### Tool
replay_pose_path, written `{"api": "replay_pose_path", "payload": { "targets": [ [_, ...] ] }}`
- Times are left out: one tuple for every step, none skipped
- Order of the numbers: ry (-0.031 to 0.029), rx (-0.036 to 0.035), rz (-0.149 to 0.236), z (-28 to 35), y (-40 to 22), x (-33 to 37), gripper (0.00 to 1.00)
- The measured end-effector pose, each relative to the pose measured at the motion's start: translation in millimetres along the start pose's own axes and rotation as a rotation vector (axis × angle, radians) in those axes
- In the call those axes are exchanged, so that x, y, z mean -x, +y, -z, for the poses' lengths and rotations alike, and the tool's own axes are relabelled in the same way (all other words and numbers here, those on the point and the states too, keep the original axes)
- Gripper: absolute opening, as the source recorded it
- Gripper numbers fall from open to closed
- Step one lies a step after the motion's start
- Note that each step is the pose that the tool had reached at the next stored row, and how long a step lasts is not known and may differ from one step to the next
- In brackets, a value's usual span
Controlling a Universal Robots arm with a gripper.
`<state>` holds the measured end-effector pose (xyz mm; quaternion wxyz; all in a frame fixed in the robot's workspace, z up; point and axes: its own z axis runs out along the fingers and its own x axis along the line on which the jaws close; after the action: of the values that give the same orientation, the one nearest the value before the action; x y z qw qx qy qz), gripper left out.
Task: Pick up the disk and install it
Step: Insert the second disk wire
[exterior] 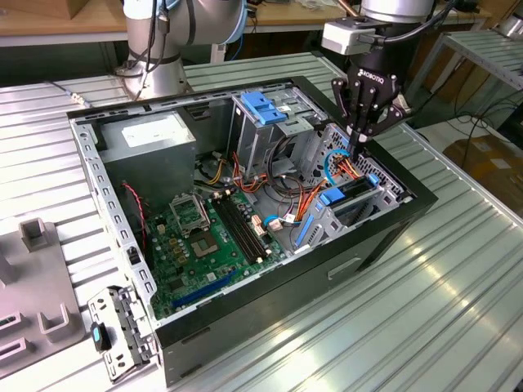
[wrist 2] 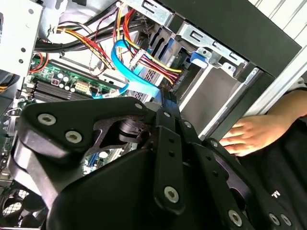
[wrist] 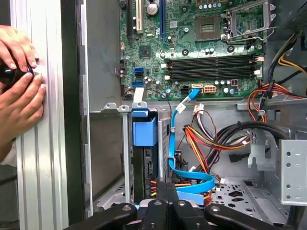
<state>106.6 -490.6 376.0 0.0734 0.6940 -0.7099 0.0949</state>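
The disk [exterior: 353, 191] stands on edge in the drive bay at the exterior view's right side of the open computer case [exterior: 384, 237]. Its dark body is edged by a blue carrier frame. In the first wrist view the disk [wrist: 146, 165] sits in its slot with a blue tab at one end. My black gripper [exterior: 357, 143] hangs just above the bay, over the end of the disk near the blue data cable [exterior: 331, 163]. Its fingers [wrist: 167, 189] are pressed together with nothing between them. The second wrist view has the gripper [wrist 2: 168, 100] over the cables.
A blue latch piece [exterior: 263, 108] tops the grey drive cage. Orange, yellow and blue cables [wrist: 201, 139] crowd the space beside the bay. The motherboard [exterior: 204, 237] lies on the case floor. A person's hands [wrist: 19, 86] rest on the ribbed table outside the case wall.
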Motion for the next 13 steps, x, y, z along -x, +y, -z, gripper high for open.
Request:
{"api": "replay_pose_path", "payload": {
  "targets": [
    [0.0196, -0.0005, 0.0, -0.1, 0.0, 0.1, 0.11],
    [0.04, -0.001, 0.001, 0.0, 0.0, 0.1, 0.17],
    [0.0493, -0.0012, 0.001, 0.0, 0.0, 0.1, 0.24],
    [0.061, -0.0015, 0.002, -0.3, -0.1, 0.3, 0.24],
    [0.0684, -0.0017, 0.002, -0.6, -0.2, 0.4, 0.24],
    [0.0729, -0.0018, 0.002, -1.3, -0.5, 0.7, 0.24],
    [0.0733, -0.0019, 0.002, -1.8, -0.6, 0.8, 0.23],
    [0.0734, -0.0019, 0.002, -2.4, -0.7, 1.0, 0.16],
    [0.0735, -0.0019, 0.002, -3.5, -0.7, 1.2, 0.16],
    [0.0736, -0.0019, 0.002, -4.1, -0.7, 1.4, 0.16],
    [0.0734, -0.0019, 0.002, -5.2, -0.7, 1.6, 0.16],
    [0.0735, -0.0019, 0.002, -5.9, -0.7, 1.8, 0.16],
    [0.0722, -0.0021, 0.002, -7.1, -0.6, 2.1, 0.16]
  ]
}}
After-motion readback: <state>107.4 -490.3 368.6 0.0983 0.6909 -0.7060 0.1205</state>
